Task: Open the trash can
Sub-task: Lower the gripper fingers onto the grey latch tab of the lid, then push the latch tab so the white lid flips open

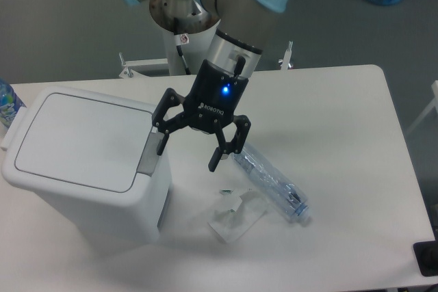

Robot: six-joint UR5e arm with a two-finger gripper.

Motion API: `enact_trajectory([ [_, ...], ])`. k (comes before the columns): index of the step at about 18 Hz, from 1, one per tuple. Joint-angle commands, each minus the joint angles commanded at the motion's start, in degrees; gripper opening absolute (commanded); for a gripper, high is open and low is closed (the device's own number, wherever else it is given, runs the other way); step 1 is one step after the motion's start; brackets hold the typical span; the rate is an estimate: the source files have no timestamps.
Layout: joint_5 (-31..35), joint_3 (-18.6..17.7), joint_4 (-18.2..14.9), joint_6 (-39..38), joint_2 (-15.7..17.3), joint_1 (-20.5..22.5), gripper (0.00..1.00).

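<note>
The trash can (pixel 82 162) is a large white boxy bin on the left of the table, its flat lid down. Its grey push-button tab (pixel 150 152) runs along the right edge of the lid. My gripper (pixel 187 154) hangs open just right of that edge. Its left fingertip (pixel 161 143) is right at the tab; whether it touches I cannot tell. Its right fingertip (pixel 215 161) hangs over the table beside a bottle. Nothing is held.
A crushed clear plastic bottle (pixel 274 182) lies on the table right of the gripper. A crumpled white wrapper (pixel 235 217) lies in front of it. A blue-labelled bottle (pixel 7 100) pokes in at the far left edge. The robot's base stands behind the table.
</note>
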Motion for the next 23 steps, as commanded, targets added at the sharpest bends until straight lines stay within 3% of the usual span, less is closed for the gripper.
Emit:
enact_trajectory([
  [16,-0.34,2.28,0.0,-0.61,0.53,0.43,1.0],
  [23,-0.08,6.32,0.0,0.26,-0.53,5.35,1.0],
])
